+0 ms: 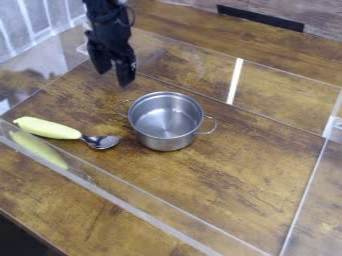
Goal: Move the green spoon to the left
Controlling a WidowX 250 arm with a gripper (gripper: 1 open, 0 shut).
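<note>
The green spoon (60, 131) lies flat on the wooden table near the left edge, its yellow-green handle pointing left and its shiny bowl (100, 141) toward the pot. My black gripper (112, 72) hangs pointing down at the back left, well behind the spoon and up-left of the pot. Its two fingers stand apart, open, with nothing between them.
A round steel pot (167, 120) with two small handles sits mid-table, just right of the spoon's bowl. Clear plastic walls (235, 82) fence the work area, and a pale reflection of the spoon (38, 151) shows in the front-left wall.
</note>
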